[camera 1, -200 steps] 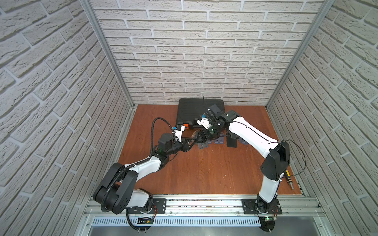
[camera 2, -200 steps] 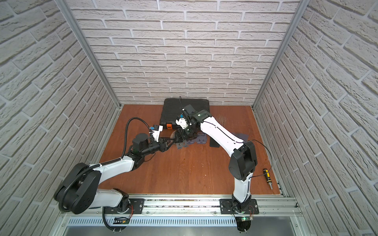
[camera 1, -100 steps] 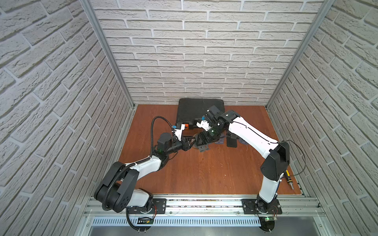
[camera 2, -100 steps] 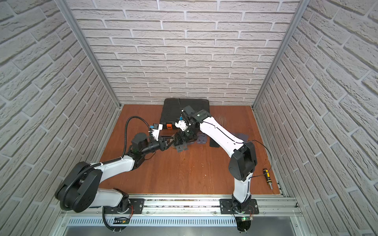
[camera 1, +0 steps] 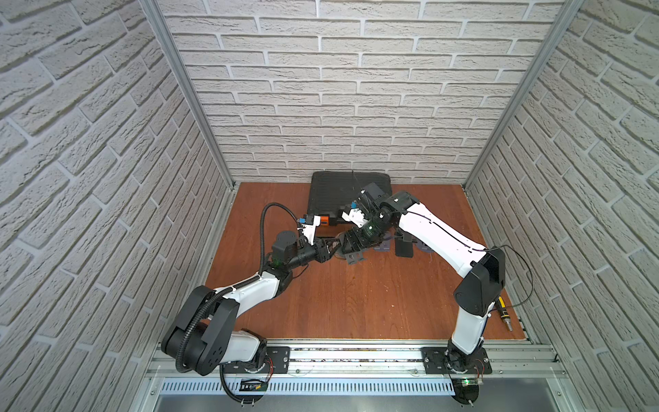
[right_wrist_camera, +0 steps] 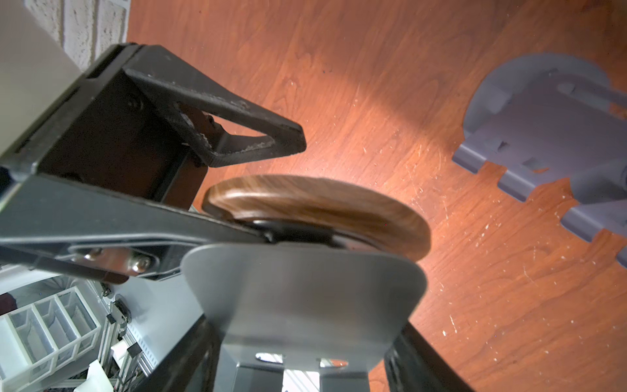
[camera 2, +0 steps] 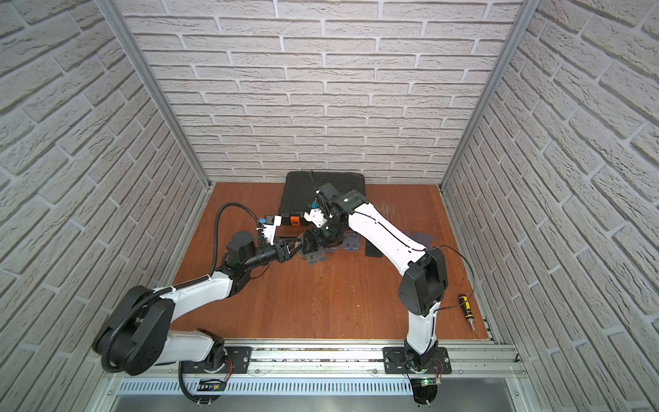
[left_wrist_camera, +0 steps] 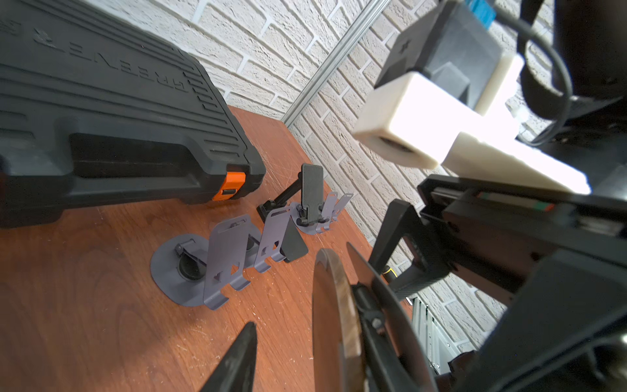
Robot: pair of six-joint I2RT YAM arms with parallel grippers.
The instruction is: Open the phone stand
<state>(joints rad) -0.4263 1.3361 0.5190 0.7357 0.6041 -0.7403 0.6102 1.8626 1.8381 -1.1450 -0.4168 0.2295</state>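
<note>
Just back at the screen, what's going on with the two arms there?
One phone stand is being worked from both sides. The right gripper is clamped on its grey plate. The left gripper has its fingers either side of the wooden base, with a gap showing on one side, so no firm grip. Plate and base sit at a narrow angle: it looks only partly opened.

**A robot test cell in a lab**

A purpose-built enclosure is shown, not a lived-in room. Three sides are closed by brick-pattern wall panels [camera 1: 321, 89] held in aluminium profile posts [camera 1: 185, 92]. A wooden tabletop [camera 1: 356, 303] is fitted as the working surface. A left arm [camera 1: 249, 289] and a right arm [camera 1: 438, 235] are bolted to an aluminium rail [camera 1: 356, 356] along its front. A black tool case [camera 1: 331, 196] and a screwdriver [camera 2: 466, 311] are kept on the tabletop. White storage bins [right_wrist_camera: 44, 325] are glimpsed outside.
</note>
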